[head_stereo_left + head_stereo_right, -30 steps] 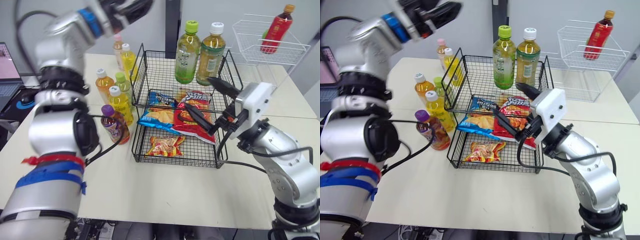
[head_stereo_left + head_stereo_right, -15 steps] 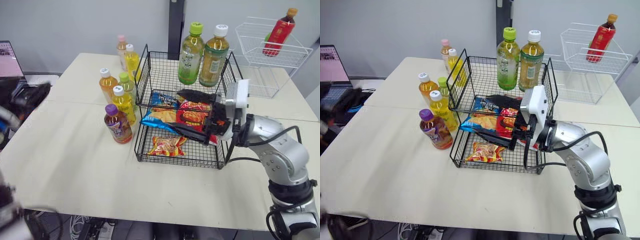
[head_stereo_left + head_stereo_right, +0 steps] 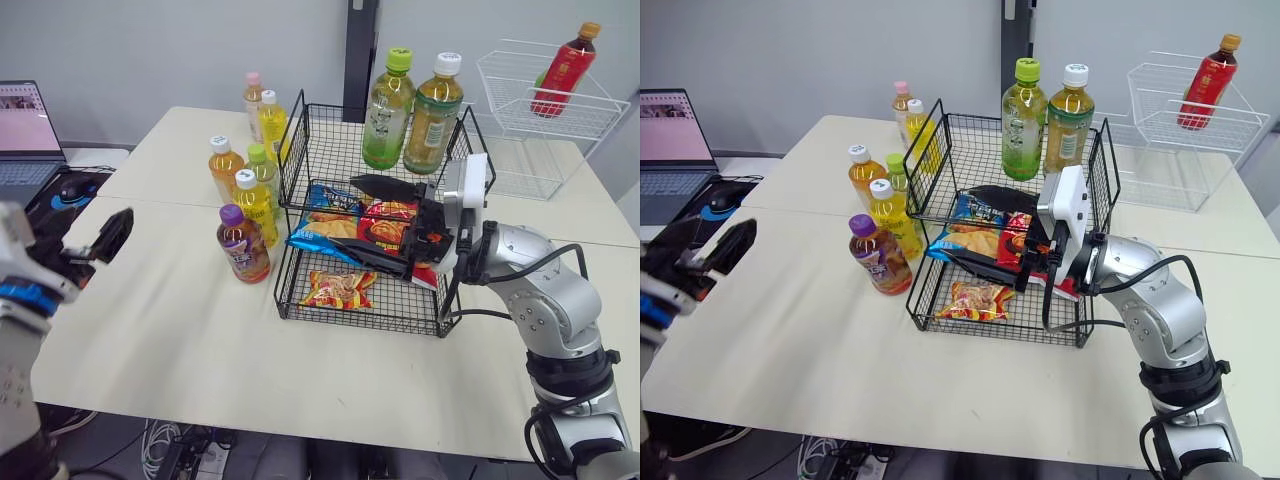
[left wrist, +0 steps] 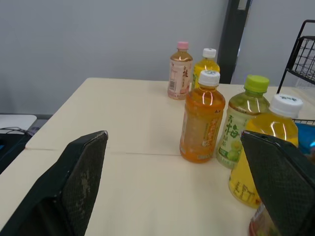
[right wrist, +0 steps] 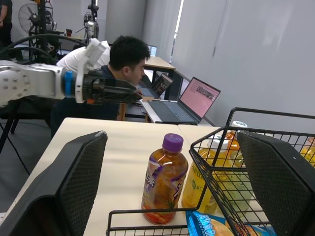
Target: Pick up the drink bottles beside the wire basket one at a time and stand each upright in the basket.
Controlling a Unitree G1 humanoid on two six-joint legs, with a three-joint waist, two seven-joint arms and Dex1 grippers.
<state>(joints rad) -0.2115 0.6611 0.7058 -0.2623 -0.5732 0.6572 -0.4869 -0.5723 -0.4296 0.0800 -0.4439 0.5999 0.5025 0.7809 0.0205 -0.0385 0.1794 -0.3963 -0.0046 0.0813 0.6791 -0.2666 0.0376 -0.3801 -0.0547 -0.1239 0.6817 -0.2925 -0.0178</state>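
Approach step: left gripper (image 3: 100,240) and right gripper (image 3: 376,222) both gape empty; left probably must reach right to the white-capped orange drink bottle (image 3: 243,246).

Snack bags (image 3: 318,230) lie close by the right tool (image 3: 342,212), a white wire rack (image 3: 578,106) stands well behind it, and a laptop (image 3: 25,130) sits beyond the left tool (image 3: 720,238).

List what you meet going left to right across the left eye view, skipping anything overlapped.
open grey laptop → left gripper → purple-capped orange drink bottle → green-capped green tea bottle → white-capped amber tea bottle → red orange-capped bottle
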